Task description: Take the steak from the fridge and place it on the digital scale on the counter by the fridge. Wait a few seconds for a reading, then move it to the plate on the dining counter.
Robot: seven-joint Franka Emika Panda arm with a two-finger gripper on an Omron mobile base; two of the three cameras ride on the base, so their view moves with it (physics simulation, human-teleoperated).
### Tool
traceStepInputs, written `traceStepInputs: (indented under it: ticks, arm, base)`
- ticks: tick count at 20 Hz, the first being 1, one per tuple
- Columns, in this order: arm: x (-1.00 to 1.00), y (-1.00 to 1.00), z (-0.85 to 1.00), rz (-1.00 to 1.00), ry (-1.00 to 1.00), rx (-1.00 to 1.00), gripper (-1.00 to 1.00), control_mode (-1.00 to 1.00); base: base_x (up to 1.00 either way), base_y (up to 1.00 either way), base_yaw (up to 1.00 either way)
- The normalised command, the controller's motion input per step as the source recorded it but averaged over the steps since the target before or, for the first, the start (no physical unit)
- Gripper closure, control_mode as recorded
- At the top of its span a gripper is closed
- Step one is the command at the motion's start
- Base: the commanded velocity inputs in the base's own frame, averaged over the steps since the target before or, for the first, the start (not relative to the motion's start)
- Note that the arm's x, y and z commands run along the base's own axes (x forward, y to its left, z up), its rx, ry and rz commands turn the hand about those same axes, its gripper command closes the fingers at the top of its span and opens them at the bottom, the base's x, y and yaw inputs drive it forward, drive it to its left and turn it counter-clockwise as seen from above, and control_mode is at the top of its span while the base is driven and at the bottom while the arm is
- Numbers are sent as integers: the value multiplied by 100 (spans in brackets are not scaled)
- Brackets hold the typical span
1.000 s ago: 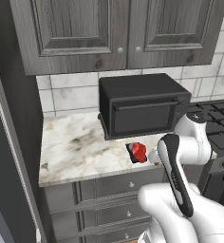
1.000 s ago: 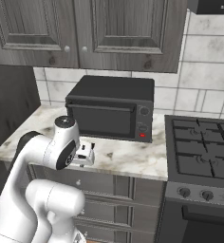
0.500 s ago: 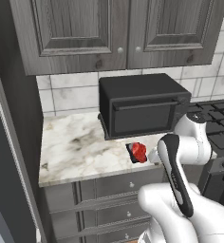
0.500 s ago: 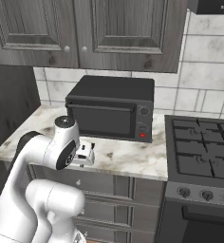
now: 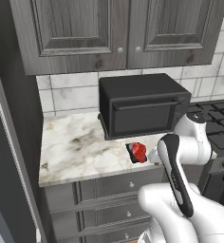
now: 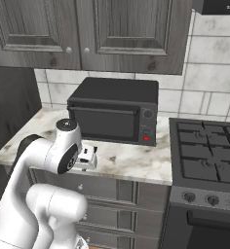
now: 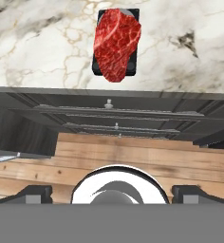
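The bright red steak (image 5: pixel 139 152) (image 7: pixel 116 43) lies on the small black digital scale (image 5: pixel 131 150) (image 7: pixel 132 67), close to the front edge of the marble counter (image 5: pixel 76 147) (image 7: pixel 38 52) (image 6: pixel 126 164). The steak overhangs the scale and hides most of it. My gripper (image 7: pixel 112 193) (image 6: pixel 90 158) is open, its two dark fingertips (image 7: pixel 34 192) far apart with nothing between them. It hangs in front of the counter edge, clear of the steak and not touching it. In the left base view my own forearm covers the hand.
A big black toaster oven (image 5: pixel 140 109) (image 6: pixel 114 114) stands right behind the scale. Dark grey drawers (image 7: pixel 115 115) run under the counter, wooden floor below. A gas stove (image 6: pixel 204 160) adjoins on the right, wall cabinets (image 5: pixel 118 28) hang above, and a tall dark panel (image 5: pixel 9 142) closes the left.
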Motion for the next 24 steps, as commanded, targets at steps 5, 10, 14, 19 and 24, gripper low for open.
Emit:
traceStepInputs:
  ticks: [5,10,14,19,24]
  arm:
    - [0,0,0,0,0,0,-100,-100]
    - [0,0,0,0,0,0,-100,-100]
    - [0,0,0,0,0,0,-100,-100]
    - [0,0,0,0,0,0,-100,-100]
    - [0,0,0,0,0,0,-100,-100]
  base:
    - [0,0,0]
    - [0,0,0]
    - [0,0,0]
    - [0,0,0]
    - [0,0,0]
